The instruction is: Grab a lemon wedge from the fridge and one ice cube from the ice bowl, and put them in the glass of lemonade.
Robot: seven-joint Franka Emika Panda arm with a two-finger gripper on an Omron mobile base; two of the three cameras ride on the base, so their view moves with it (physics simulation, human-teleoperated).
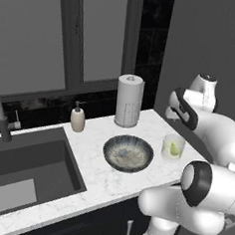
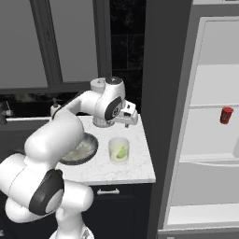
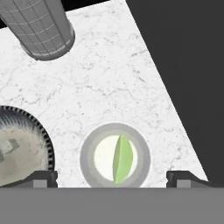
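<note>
The lemon wedge (image 3: 122, 159) is floating in the glass of lemonade (image 3: 115, 155), right between the pincer's (image 3: 112, 178) wide-spread tips at 6 o'clock.

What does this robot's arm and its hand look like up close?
The arm is made of smooth, rounded, glossy white segments joined by dark grey-black rings at the joints. At its end the gripper has two small dark grey, blocky finger tips. No cables are visible.

veined white marble counter (image 1: 104, 181), polished; clear smooth glass tumbler (image 1: 173, 147); speckled glazed blue-grey bowl (image 1: 128, 153); quilted white paper roll (image 1: 129, 101), upper centre.
</note>
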